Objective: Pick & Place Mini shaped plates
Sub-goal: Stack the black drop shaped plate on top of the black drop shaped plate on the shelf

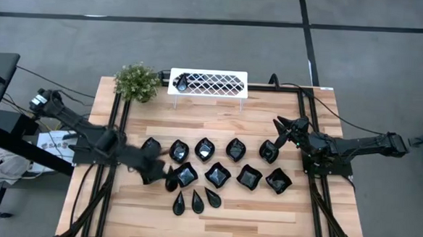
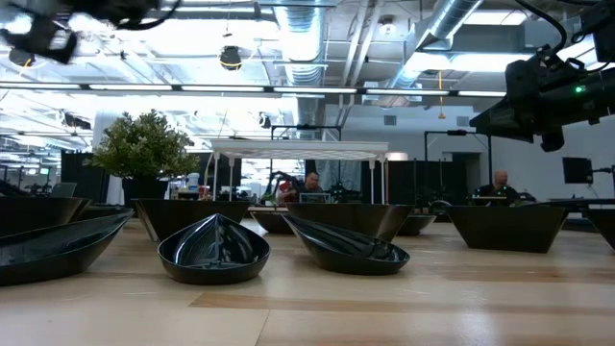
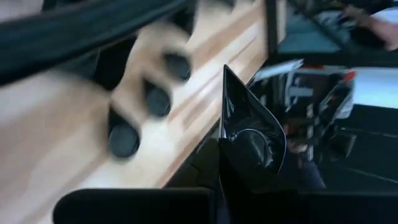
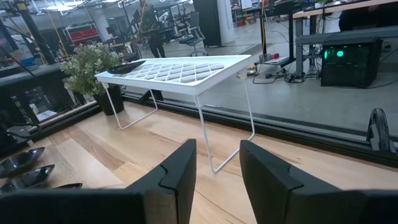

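Observation:
Several glossy black mini shaped plates lie on the wooden table (image 1: 219, 112): a row of rounded ones (image 1: 205, 149), a row of wavy squares (image 1: 217, 175) and three teardrops (image 1: 197, 200). One more plate (image 1: 181, 80) lies on the white lattice rack (image 1: 208, 83) at the far edge. My left gripper (image 1: 162, 175) hangs over the table's left part, shut on a teardrop plate (image 3: 245, 134). My right gripper (image 4: 217, 168) stands open at the table's right side (image 1: 287, 130), facing the rack and touching nothing. My left gripper pinches the teardrop plate at its rounded end (image 3: 239, 163) between its two fingers. The plate stands on edge in the hold, its pointed tip (image 3: 225, 70) away from the fingers. It is lifted clear of the table.
A small green potted plant (image 1: 136, 82) stands at the far left corner beside the rack. Black frame rails (image 1: 118, 121) run along both sides of the table. Bare wood lies near the front edge (image 1: 264, 216). People sit at desks in the room beyond.

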